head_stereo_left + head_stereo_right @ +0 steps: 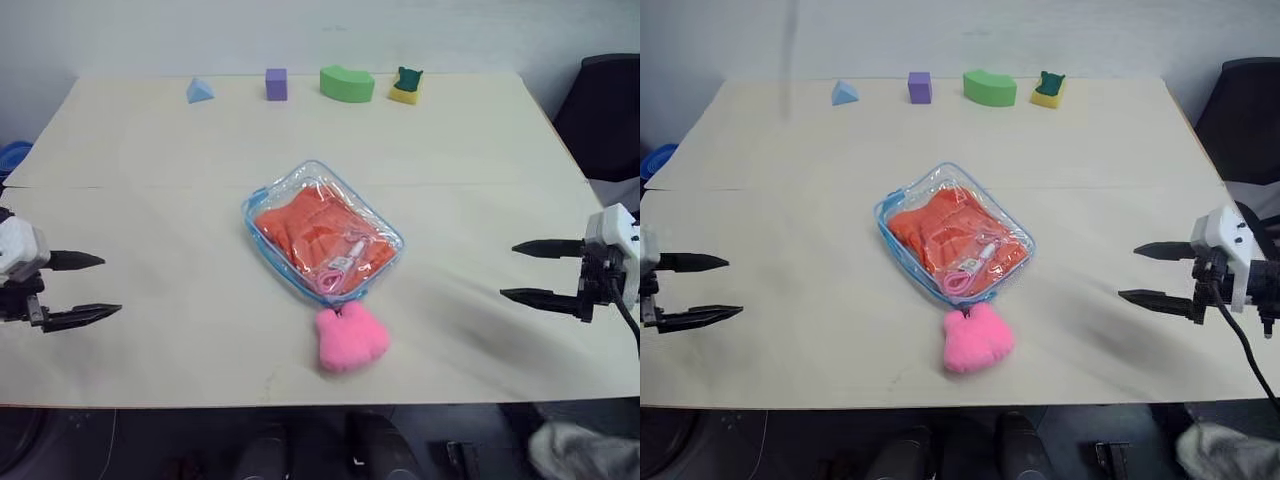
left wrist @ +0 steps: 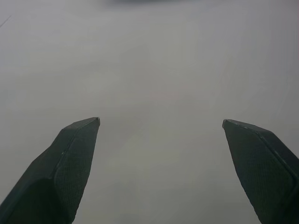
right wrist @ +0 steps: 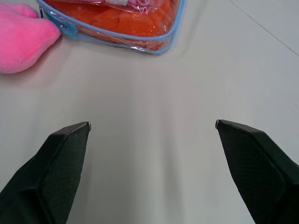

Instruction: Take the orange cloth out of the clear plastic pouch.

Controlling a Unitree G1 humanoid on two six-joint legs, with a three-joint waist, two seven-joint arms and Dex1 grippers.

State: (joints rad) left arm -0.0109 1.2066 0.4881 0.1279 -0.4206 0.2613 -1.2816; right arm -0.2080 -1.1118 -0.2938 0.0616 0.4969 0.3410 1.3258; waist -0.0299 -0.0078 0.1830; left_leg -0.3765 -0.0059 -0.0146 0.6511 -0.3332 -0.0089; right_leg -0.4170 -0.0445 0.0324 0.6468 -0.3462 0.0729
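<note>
The clear plastic pouch [image 1: 322, 229] with light blue trim lies flat at the middle of the table. Inside it sits the orange cloth [image 1: 300, 225], folded, with a pink cord on top near the pouch's near corner. A pink plush heart [image 1: 350, 338] rests against that corner, toward the front edge. My left gripper [image 1: 110, 286] hovers open at the table's left side, far from the pouch, nothing between its fingers. At the right side my right gripper [image 1: 508, 270] is open and empty too, pointing toward the pouch [image 3: 117, 28], which lies well ahead of its fingertips.
Along the table's far edge stand a blue pyramid [image 1: 199, 90], a purple cube [image 1: 276, 84], a green curved block [image 1: 347, 83] and a yellow-and-green block [image 1: 406, 85]. A black chair [image 1: 608, 115] is off the right side. A seam [image 1: 120, 187] crosses the tabletop.
</note>
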